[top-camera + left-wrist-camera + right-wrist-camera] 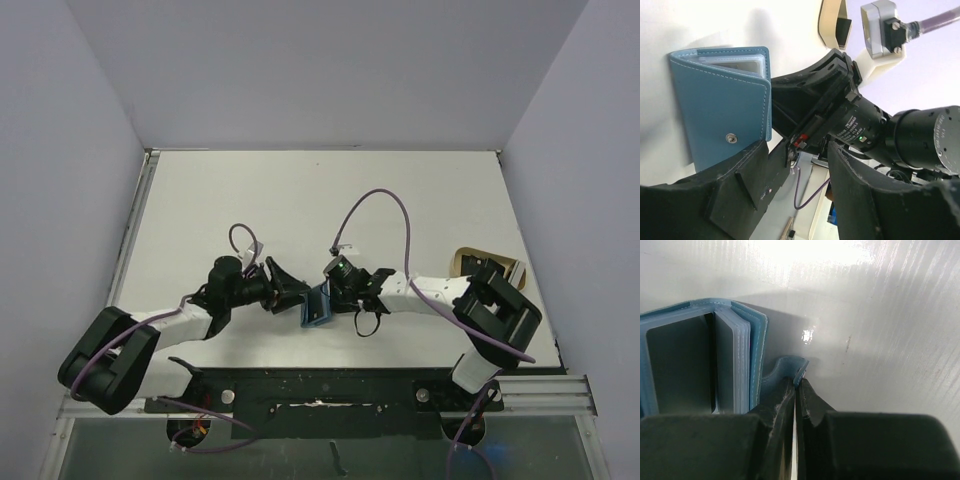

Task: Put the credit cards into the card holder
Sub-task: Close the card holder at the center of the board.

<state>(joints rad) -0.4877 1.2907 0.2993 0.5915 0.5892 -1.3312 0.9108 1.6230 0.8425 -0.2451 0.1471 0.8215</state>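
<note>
Card holder [318, 305] looks propped up on edge near the 6 o'clock side of the table [330, 200]. The right gripper [796, 385] is at its 3 o'clock, pinched tight on the little snap tab [790, 367], and the left gripper [796, 152] is at its 9 o'clock with fingers spread and nothing in them. I'd treat the right as a dead-steady anchor and have the left take the outer cover and swing it wider slowly, so the slots open up instead of the tab slipping out.

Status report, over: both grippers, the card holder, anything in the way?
Right gripper shut on card holder tab. Left gripper open beside it, gripping nothing. Loose cards in the tan box at the right of the table, nothing blocking seen.
</note>
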